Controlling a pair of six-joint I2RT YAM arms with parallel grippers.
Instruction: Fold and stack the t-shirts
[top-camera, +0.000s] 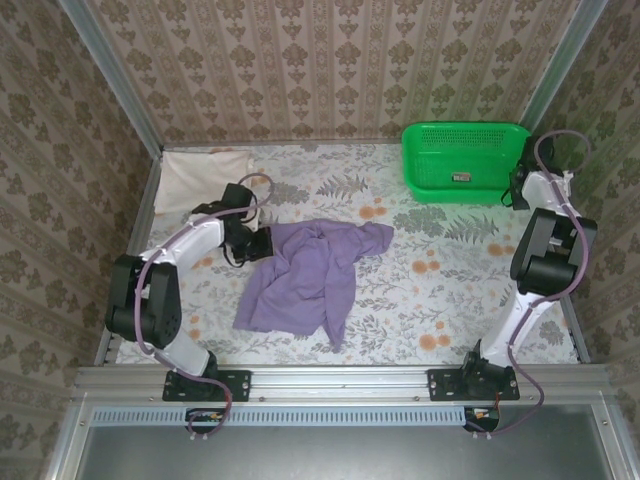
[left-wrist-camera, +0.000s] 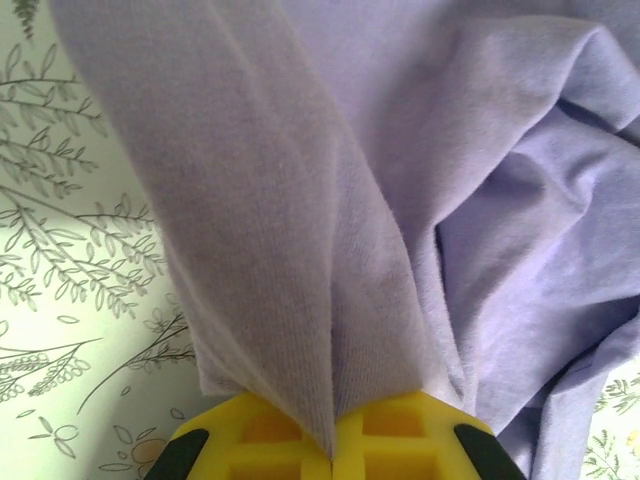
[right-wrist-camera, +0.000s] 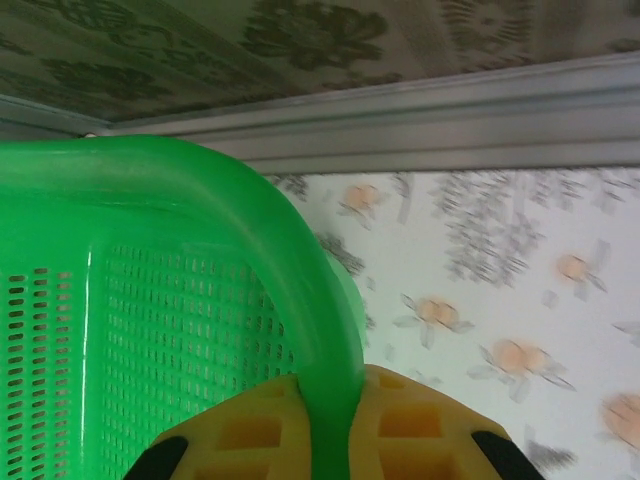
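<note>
Top view, left to right. The cream t-shirt (top-camera: 203, 175) is lying flat as a rough rectangle in the corner of the table (top-camera: 430, 300) at about 10 o'clock from its centre, well apart from the other shirt.

The left gripper (top-camera: 257, 244) is sitting at the 10 o'clock edge of the purple t-shirt (top-camera: 305, 280). In the left wrist view its yellow pads (left-wrist-camera: 400, 435) are pressing together on a pinched ridge of purple cloth, and the fabric is rising from the jaws in a long, taut fold.

The purple t-shirt is occupying the middle of the table, unfolded and crumpled. One sleeve is reaching toward 2 o'clock and the lower part is trailing toward 6 o'clock. The surface is showing deep creases and overlapping folds. The weave is reading as a fine, soft knit at close range.

The green mesh basket (top-camera: 465, 160) is standing at about 1 o'clock, against the far edge. The right gripper (top-camera: 518, 190) is positioned at the basket's 4 o'clock corner. In the right wrist view its pads are clamping the basket's rim (right-wrist-camera: 335, 330) between them.
</note>
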